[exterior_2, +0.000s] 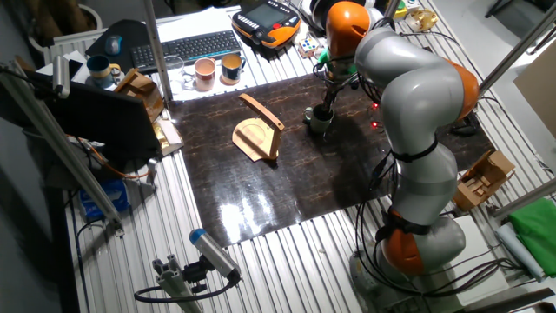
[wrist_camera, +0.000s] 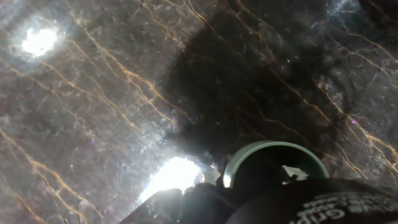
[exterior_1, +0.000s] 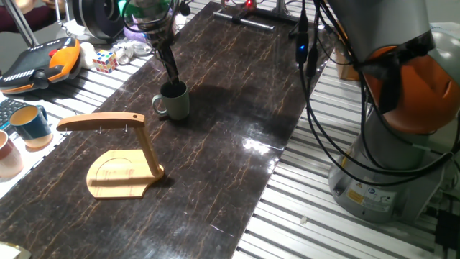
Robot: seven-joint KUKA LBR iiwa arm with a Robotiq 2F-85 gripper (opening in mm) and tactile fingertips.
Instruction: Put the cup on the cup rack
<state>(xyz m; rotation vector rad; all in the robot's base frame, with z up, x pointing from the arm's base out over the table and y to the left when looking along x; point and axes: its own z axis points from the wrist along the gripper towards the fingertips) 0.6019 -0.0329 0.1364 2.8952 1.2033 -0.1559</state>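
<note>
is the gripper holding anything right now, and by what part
It cannot be told: the gripper is at the rim of the cup, one finger seemingly inside, but no closed grip shows.

We note dark marbled table [exterior_1: 237, 108] carrying sage-green cup [exterior_1: 175, 101] upright, wooden cup rack [exterior_1: 118, 162] standing near, apart.

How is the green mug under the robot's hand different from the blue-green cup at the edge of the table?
The cup is sage green with a dark inside; the teal cup is brighter with a tan inside. The cup stands on the dark marbled mat with the gripper reaching into it; the teal cup stands off the mat, untouched. Both are upright and have a handle.
</note>
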